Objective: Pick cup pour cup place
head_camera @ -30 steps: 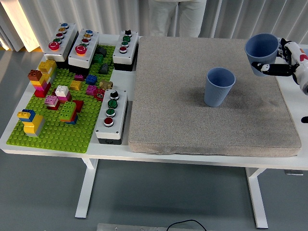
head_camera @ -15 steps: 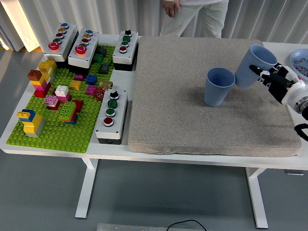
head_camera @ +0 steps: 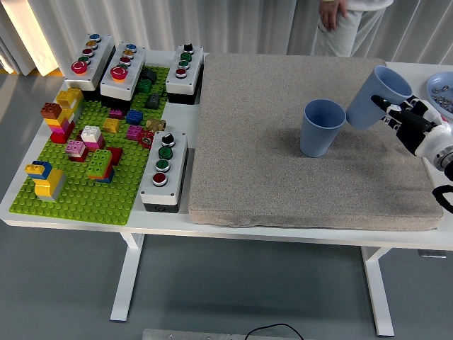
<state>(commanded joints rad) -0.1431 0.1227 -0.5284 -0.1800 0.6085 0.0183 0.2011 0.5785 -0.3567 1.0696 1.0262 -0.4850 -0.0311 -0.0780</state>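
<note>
A blue cup (head_camera: 323,127) stands upright on the grey mat (head_camera: 283,170), right of its middle. My right hand (head_camera: 409,122) comes in from the right edge and is shut on a second blue cup (head_camera: 375,97). That cup is tilted, its mouth facing up and to the right, its base low and next to the standing cup's rim. Whether the two cups touch I cannot tell. The left hand is out of view.
A green baseplate (head_camera: 85,191) with several coloured bricks fills the table's left side, with button boxes (head_camera: 164,170) around it. A blue bowl (head_camera: 442,86) with small parts sits at the right edge. A person (head_camera: 347,25) stands at the far side, top right.
My right hand has brought the held cup down and left to the standing cup and tilted it. In the last half second it barely shifted. The person walked to the right.
</note>
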